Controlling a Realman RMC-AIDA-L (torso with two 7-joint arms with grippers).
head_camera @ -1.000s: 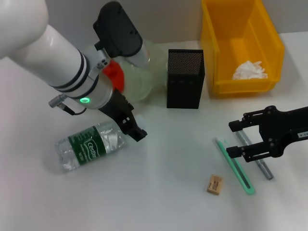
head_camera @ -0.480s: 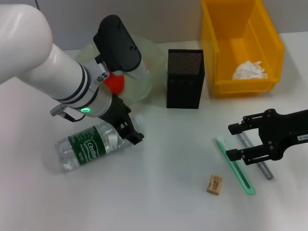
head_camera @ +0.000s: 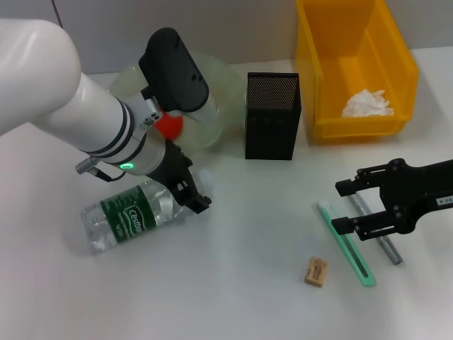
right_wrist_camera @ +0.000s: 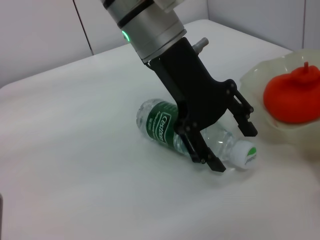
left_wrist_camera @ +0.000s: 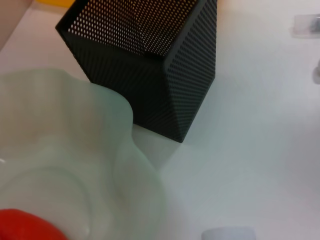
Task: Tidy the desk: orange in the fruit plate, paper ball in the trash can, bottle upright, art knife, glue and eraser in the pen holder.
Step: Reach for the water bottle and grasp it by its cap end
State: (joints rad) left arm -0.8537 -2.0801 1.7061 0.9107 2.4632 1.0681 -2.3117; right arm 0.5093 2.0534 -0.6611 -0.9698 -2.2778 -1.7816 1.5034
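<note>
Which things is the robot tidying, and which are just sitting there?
For the job:
bottle, lying down, left gripper open around its neck
orange in fruit plate
paper ball in yellow bin
pen holder
eraser
green art knife
grey glue stick under the open right gripper

Just sitting there:
nothing else but the table

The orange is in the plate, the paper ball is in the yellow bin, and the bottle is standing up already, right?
Not quite: the bottle lies on its side, with the left gripper straddling its neck, as the right wrist view shows. The orange and paper ball are as you said.
</note>
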